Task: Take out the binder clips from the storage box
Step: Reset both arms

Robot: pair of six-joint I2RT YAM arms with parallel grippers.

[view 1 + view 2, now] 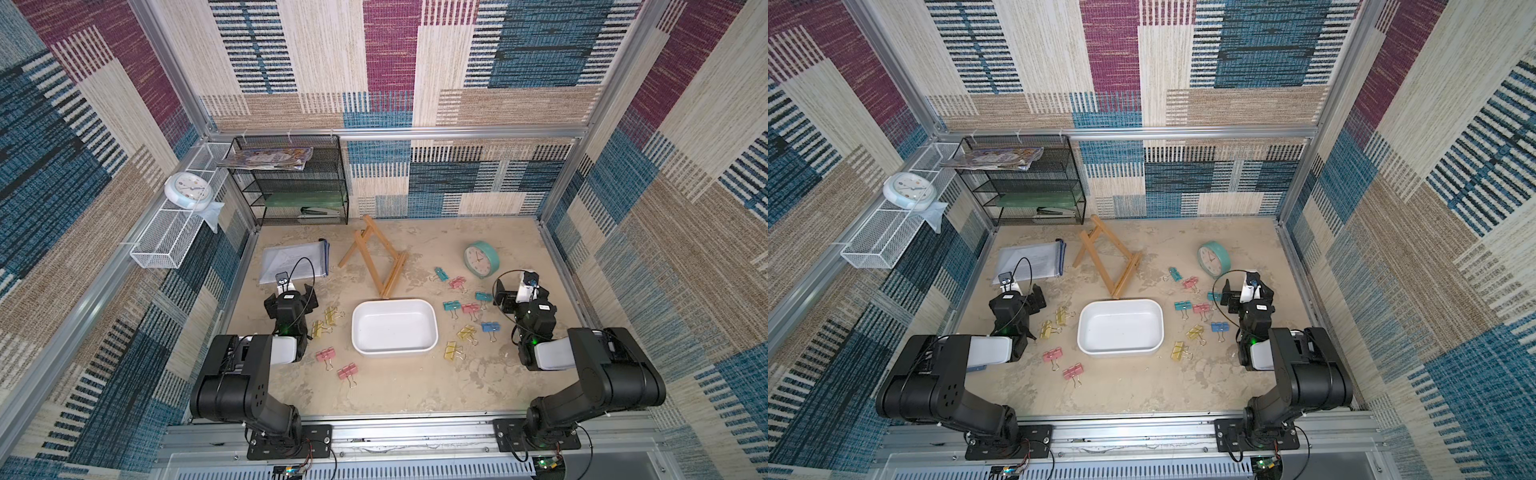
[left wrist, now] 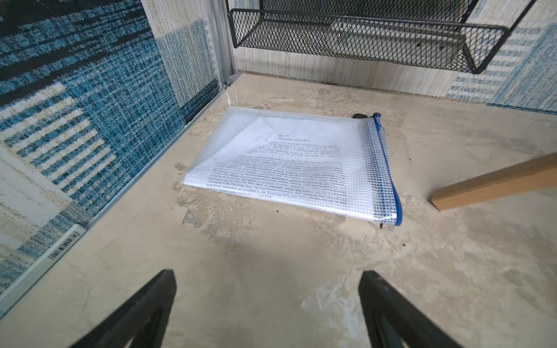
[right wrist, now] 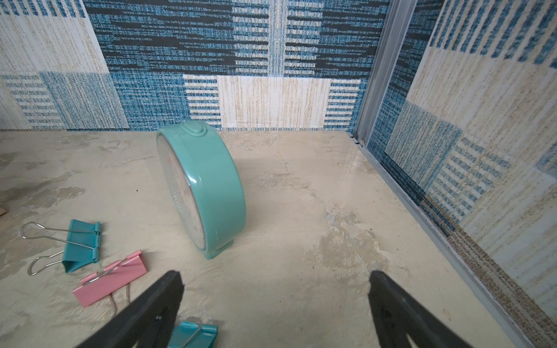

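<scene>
Twelve binder clips (image 1: pixel 325 354) are lying on the table (image 1: pixel 415 386) on both sides of the storage box (image 1: pixel 392 328); the left jaws and right jaws are standing spread, gripping nothing.

Nothing here can actually be read. The sheet inside the mesh zip pouch (image 2: pixel 289 162), lying far left on the table, carries lines of black print too blurred to make out, and the white sticker (image 2: pixel 63 244) on the metal rail along the left wall shows a barcode with illegible digits. The dial of the teal clock (image 1: pixel 481 259) at far right, that of the white clock (image 1: pixel 189 190) on the left-wall basket, and the magazine cover (image 1: pixel 266 158) on the black rack are too small to read.
</scene>
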